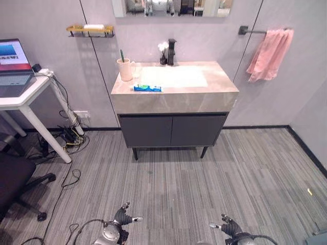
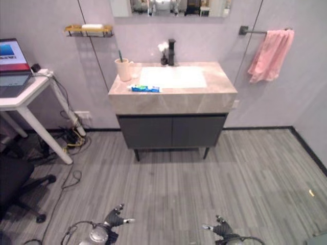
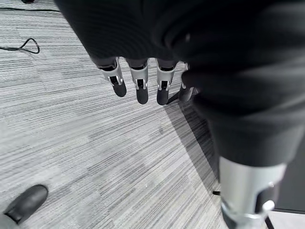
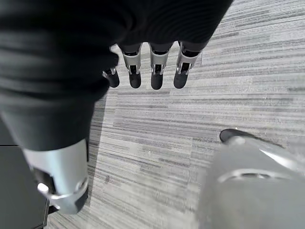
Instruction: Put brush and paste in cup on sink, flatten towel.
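While paste [image 1: 147, 88] hugs the sink [image 1: 204, 94] edge, hands hang open.

This looks like a mock bathroom set up inside an office or lab. A stone-topped sink [image 1: 174, 94] on a dark cabinet [image 1: 172, 130] stands against a pale panelled wall with a black tap [image 1: 171, 51], a mirror [image 1: 172, 7], a small wall shelf [image 1: 90, 30] and a pink towel [image 1: 270, 54] on a rail. Beside it, a white desk [image 1: 24, 94] with an open laptop [image 1: 14, 66], a black office chair [image 1: 16, 181], floor cables [image 1: 69, 137] and grey carpet-like flooring [image 1: 204, 189] give the workplace away.
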Available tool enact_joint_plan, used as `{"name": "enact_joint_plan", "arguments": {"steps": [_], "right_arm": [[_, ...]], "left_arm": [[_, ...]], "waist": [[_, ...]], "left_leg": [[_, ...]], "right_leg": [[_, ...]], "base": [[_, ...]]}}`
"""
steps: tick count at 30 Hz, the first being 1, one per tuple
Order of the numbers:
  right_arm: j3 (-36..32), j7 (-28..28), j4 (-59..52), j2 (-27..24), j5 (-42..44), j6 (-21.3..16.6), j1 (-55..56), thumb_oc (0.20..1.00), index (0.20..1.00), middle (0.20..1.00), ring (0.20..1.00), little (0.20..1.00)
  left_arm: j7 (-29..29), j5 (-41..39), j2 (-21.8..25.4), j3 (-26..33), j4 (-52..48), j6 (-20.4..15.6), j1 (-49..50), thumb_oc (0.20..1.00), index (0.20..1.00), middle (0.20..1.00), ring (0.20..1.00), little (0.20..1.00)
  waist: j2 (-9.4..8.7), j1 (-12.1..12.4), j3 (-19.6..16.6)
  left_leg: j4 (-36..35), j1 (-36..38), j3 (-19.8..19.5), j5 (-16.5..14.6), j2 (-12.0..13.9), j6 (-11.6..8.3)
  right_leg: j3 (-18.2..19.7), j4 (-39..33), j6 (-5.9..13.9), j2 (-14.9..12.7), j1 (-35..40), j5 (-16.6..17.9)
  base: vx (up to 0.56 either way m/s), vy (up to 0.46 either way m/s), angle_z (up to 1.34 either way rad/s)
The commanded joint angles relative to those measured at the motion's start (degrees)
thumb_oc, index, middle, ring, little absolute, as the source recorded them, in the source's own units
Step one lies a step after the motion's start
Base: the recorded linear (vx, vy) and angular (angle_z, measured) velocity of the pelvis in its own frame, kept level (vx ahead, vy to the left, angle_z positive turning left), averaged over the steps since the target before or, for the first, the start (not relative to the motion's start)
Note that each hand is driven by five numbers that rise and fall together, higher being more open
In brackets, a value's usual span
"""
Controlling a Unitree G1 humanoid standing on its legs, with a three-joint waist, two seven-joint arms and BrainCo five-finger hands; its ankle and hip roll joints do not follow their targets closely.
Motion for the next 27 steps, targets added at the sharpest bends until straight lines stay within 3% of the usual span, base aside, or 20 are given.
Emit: {"name": "enact_joint_plan", "arguments": {"steps": [1, 3, 5, 9, 12, 14, 17, 18, 19, 20, 23, 24, 25, 27], "right_arm": [[0.4, 1.0, -3.6, 0.5, 1.7, -0.8, -3.1, 1.000, 1.000, 1.000, 1.000, 1.000], [0.6, 1.2, -4.0, 0.5, 2.0, -0.8, -3.0, 1.000, 1.000, 1.000, 1.000, 1.000], [1.3, 1.3, -4.4, 0.5, 1.5, -0.8, -3.5, 1.000, 1.000, 1.000, 1.000, 1.000], [3.0, 1.9, -6.8, 0.0, -1.2, -0.8, -3.4, 1.000, 1.000, 1.000, 1.000, 1.000], [3.7, 2.1, -9.5, -0.9, -3.3, -0.4, -2.9, 1.000, 1.000, 1.000, 1.000, 1.000], [3.9, 2.2, -11.4, -2.1, -3.7, -0.5, -1.8, 1.000, 1.000, 1.000, 1.000, 1.000], [4.2, 2.8, -13.1, -3.5, -4.7, -0.4, -1.1, 1.000, 1.000, 1.000, 1.000, 1.000], [4.3, 2.8, -13.9, -4.1, -5.3, -0.4, -0.9, 1.000, 1.000, 1.000, 1.000, 1.000], [4.5, 2.9, -15.8, -5.6, -6.1, -0.4, -0.6, 1.000, 1.000, 1.000, 1.000, 1.000], [4.5, 2.9, -15.9, -5.6, -6.1, -0.4, -0.5, 1.000, 1.000, 1.000, 1.000, 1.000], [4.3, 3.2, -19.3, -8.0, -6.9, -0.4, 0.4, 1.000, 1.000, 1.000, 1.000, 1.000], [4.1, 2.6, -19.2, -8.4, -6.7, -0.5, 0.6, 1.000, 1.000, 1.000, 1.000, 1.000], [4.7, 2.0, -17.9, -8.2, -7.4, -0.2, 0.6, 1.000, 1.000, 1.000, 1.000, 1.000], [4.7, 1.6, -16.9, -7.9, -7.7, 0.0, 0.6, 1.000, 1.000, 1.000, 1.000, 1.000]], "left_arm": [[-0.2, 1.4, 2.2, 1.1, -1.4, -0.8, -1.7, 1.000, 1.000, 1.000, 1.000, 1.000], [-0.4, 1.5, 2.1, 1.2, -0.8, -0.7, -1.7, 1.000, 1.000, 1.000, 1.000, 1.000], [-0.8, 1.8, 1.9, 1.8, 1.7, -0.6, -2.1, 1.000, 1.000, 1.000, 1.000, 1.000], [-0.6, 1.5, 1.7, 3.1, 2.2, -0.7, -2.5, 1.000, 1.000, 1.000, 1.000, 1.000], [-0.7, 1.5, 1.8, 3.7, 2.1, -0.7, -2.3, 1.000, 1.000, 1.000, 1.000, 1.000], [-0.4, 1.0, 1.8, 4.2, 1.8, -0.7, -2.1, 1.000, 1.000, 1.000, 1.000, 1.000], [-0.2, 0.7, 1.7, 4.6, 2.6, -0.5, -2.3, 1.000, 1.000, 1.000, 1.000, 1.000], [-0.2, 0.2, 1.7, 4.9, 2.6, -0.3, -2.2, 1.000, 1.000, 1.000, 1.000, 1.000], [-0.3, -0.8, 1.7, 5.7, 2.4, -0.2, -2.1, 1.000, 1.000, 1.000, 1.000, 1.000], [-0.3, -0.8, 1.7, 5.7, 2.4, -0.2, -2.1, 1.000, 1.000, 1.000, 1.000, 1.000], [-0.5, -1.3, 2.1, 5.3, 0.9, -0.1, -2.8, 1.000, 1.000, 1.000, 1.000, 1.000], [-0.2, -2.0, 2.3, 4.9, 0.1, -0.1, -3.9, 1.000, 1.000, 1.000, 1.000, 1.000], [0.1, -3.0, 2.0, 4.7, -0.3, 0.0, -4.5, 1.000, 1.000, 1.000, 1.000, 1.000], [0.5, -3.0, 1.8, 4.2, -0.4, -0.2, -4.8, 1.000, 1.000, 1.000, 1.000, 1.000]], "waist": [[-0.15, -0.7, 2.7], [-0.06, -1.2, 2.8], [-1.03, -1.5, 2.5], [-1.81, -2.8, 2.6], [-2.00, -3.4, 2.5], [-2.37, -4.0, 1.9], [-1.55, -4.9, 0.4], [-1.24, -5.1, 0.2], [-0.86, -5.3, -0.4], [-0.80, -5.4, -0.4], [-1.80, -5.2, 0.4], [-3.45, -4.4, 2.0], [-4.06, -3.5, 3.4], [-4.30, -3.2, 3.3]], "left_leg": [[0.1, 2.5, -3.2, 0.3, -1.4, 0.58], [-0.4, 3.0, -3.2, 0.3, -1.7, 0.57], [-2.6, 4.5, -2.5, -0.4, -3.1, -0.02], [-3.4, 6.7, -3.9, -1.6, -3.3, -1.48], [-3.6, 8.1, -4.3, -2.0, -2.9, -2.26], [-3.5, 9.3, -5.1, -2.6, -2.3, -2.99], [-2.6, 10.1, -6.5, -1.8, 0.1, -4.35], [-1.6, 10.0, -7.0, -1.3, 1.0, -4.80], [3.3, 9.0, -7.7, 1.6, 2.8, -6.48], [3.5, 8.9, -7.8, 1.5, 2.9, -6.54], [19.0, 1.8, -8.8, 10.9, 5.4, -10.05], [29.3, -3.9, -7.7, 14.6, 7.2, -11.23], [30.4, -7.9, -5.4, 13.9, 8.7, -10.66], [24.1, -11.9, -4.4, 11.1, 7.7, -9.16]], "right_leg": [[2.1, -2.8, 0.64, -2.0, 0.3, 19.0], [2.4, -3.8, 0.35, -0.5, -0.6, 17.7], [0.3, -15.1, 0.46, -0.6, -2.2, 16.9], [1.1, -26.8, 2.15, -0.5, -3.0, 21.5], [1.5, -28.2, 2.57, -0.1, -3.2, 22.9], [2.9, -27.6, 1.75, 1.2, -2.2, 21.5], [3.4, -25.8, -0.03, 4.4, -1.4, 18.1], [3.1, -24.8, -0.74, 5.4, -1.2, 16.5], [2.4, -23.8, -2.25, 7.2, -0.5, 14.2], [2.3, -23.8, -2.30, 7.2, -0.5, 14.1], [1.1, -24.5, -5.06, 8.5, 3.2, 12.3], [0.2, -24.6, -7.05, 8.0, 5.2, 10.8], [-0.9, -24.7, -7.61, 7.7, 7.0, 9.1], [-1.1, -25.7, -6.58, 7.0, 8.7, 8.6]], "base": [[0.12, 0.112, 0.00], [0.13, 0.052, -0.07], [0.24, -0.020, -0.02], [0.24, -0.077, 0.06], [0.22, -0.084, 0.06], [0.28, -0.140, 0.31], [0.30, -0.178, 0.29], [0.39, -0.282, 0.09], [0.29, -0.223, -0.03], [0.27, -0.236, 0.01], [0.20, -0.286, 0.07], [0.29, -0.436, 0.27], [0.31, -0.336, 0.30], [0.36, -0.037, 0.68]]}}
